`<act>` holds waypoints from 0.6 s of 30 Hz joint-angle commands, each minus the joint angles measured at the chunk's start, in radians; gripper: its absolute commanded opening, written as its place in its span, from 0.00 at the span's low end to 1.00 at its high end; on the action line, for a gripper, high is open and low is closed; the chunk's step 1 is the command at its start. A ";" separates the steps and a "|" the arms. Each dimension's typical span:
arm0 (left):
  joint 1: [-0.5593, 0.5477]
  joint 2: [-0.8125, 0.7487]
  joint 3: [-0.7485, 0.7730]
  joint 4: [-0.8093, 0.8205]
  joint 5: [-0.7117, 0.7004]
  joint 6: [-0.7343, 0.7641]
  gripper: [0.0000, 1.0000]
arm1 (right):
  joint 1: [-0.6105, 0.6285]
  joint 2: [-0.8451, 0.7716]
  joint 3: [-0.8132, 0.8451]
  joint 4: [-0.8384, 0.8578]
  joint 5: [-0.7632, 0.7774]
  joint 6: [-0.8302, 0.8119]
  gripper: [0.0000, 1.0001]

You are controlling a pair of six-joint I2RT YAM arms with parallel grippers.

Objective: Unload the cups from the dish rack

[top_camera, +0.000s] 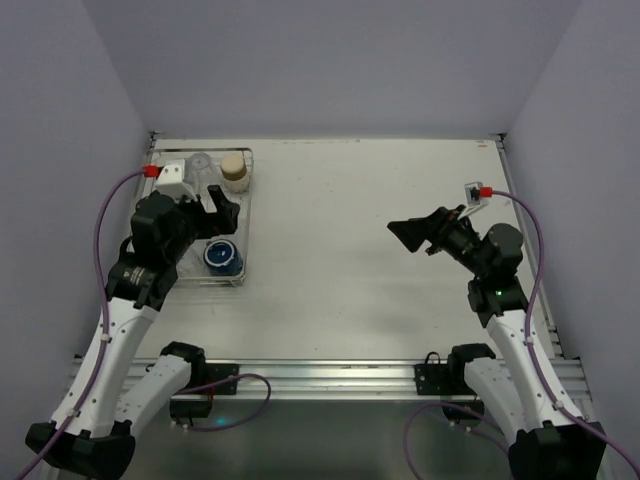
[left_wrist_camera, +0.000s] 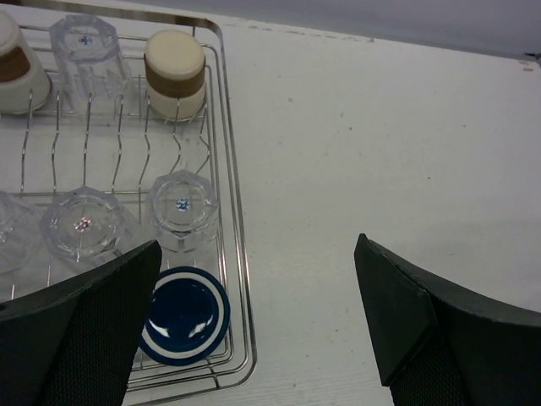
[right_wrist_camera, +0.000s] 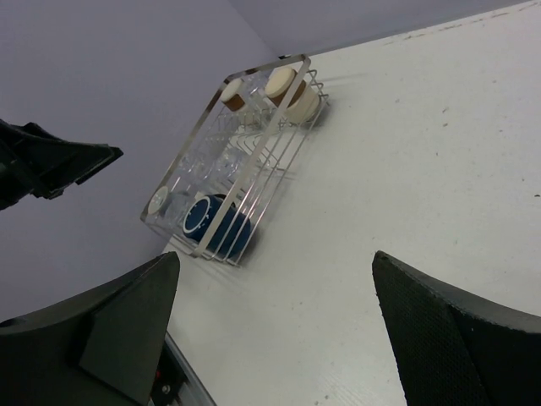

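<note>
Silver wire forms the dish rack (top_camera: 247, 200), which sits in the far left corner of the white table (top_camera: 350, 220), its long axis running from the near edge toward the far edge. The cups stand upright on their rims inside it, bases up. Along the rack's far end is a tan cup with a cream base (left_wrist_camera: 175, 74), beside a clear ridged tumbler (left_wrist_camera: 84, 51) and a second tan cup (left_wrist_camera: 13, 72) at the picture's left edge. Toward the near end stand more clear tumblers (left_wrist_camera: 182, 211), and the navy mug (left_wrist_camera: 184, 315) is in the near right corner; its round blue face has a white ring, and I cannot tell whether that is base or mouth. The left gripper (left_wrist_camera: 258, 279) hovers above the rack's near right part, jaws spread wide and holding nothing, one finger over the rack and the other over bare table. The right gripper (top_camera: 415, 235) hangs over the table's right half, well apart from the rack, pointing left toward it, also wide and empty.
</note>
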 commanded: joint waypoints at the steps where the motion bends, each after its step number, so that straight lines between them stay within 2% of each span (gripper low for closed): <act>1: -0.002 0.061 0.086 -0.089 -0.090 0.040 1.00 | 0.007 0.013 0.020 0.000 0.016 -0.020 0.99; 11: -0.005 0.259 0.124 -0.051 -0.139 0.008 0.98 | 0.024 0.039 0.023 -0.013 0.029 -0.032 0.97; 18: -0.034 0.419 0.155 -0.006 -0.295 -0.001 0.90 | 0.039 0.073 0.040 -0.065 0.081 -0.055 0.96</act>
